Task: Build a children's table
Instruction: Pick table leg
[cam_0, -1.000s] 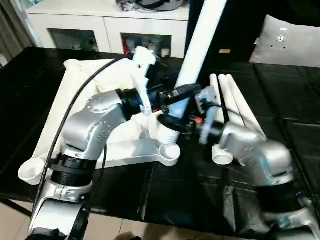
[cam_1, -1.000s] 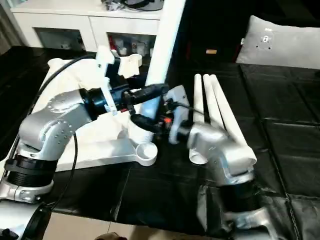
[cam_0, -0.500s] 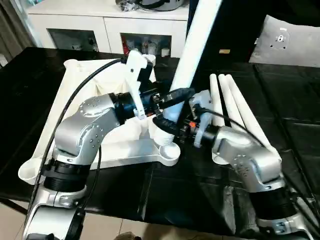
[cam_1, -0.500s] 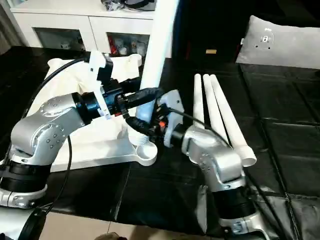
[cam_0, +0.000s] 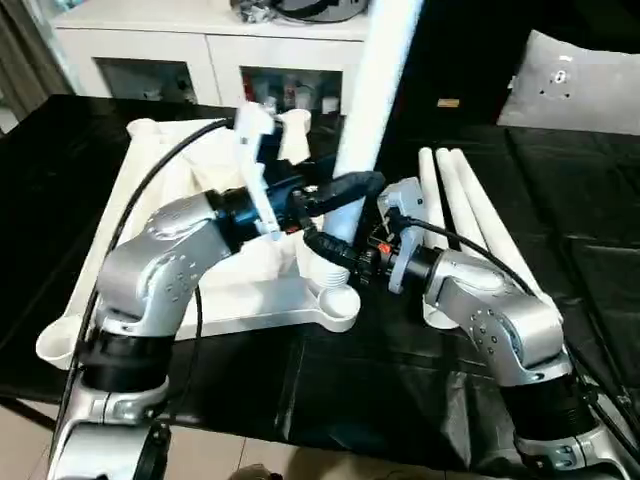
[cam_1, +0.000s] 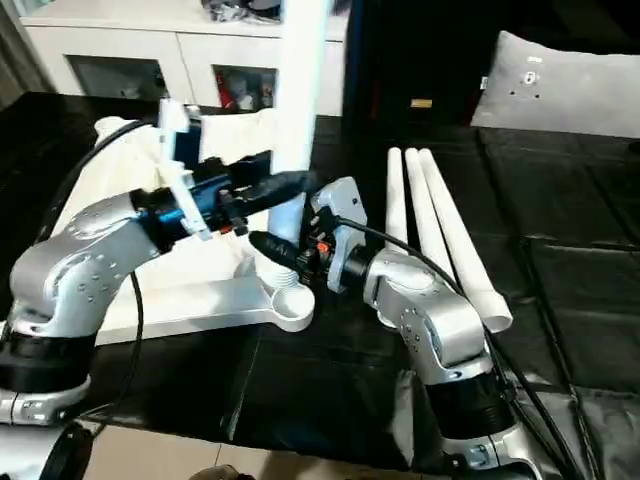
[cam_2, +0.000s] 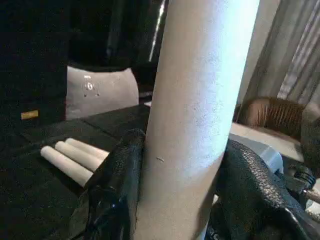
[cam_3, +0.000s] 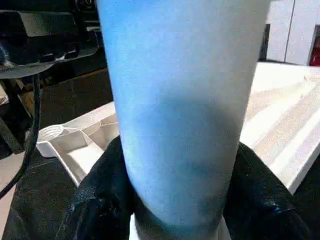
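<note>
While upright just above the corner socket (cam_0: 338, 298) of the tabletop (cam_0: 150, 230), leg (cam_0: 365, 110) pinched by left gripper (cam_0: 345, 190) and right gripper (cam_0: 335, 250); three spare legs (cam_0: 465, 205) flat beside, on black work surface (cam_0: 580, 210).

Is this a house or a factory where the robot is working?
Probably a room in a house or a home-like test room. There is a white cabinet with glass doors, a grey cushion, curtains and a brown armchair.

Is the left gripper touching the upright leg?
Touching. In the left wrist view, both black fingers of the left gripper press against the upright leg.
</note>
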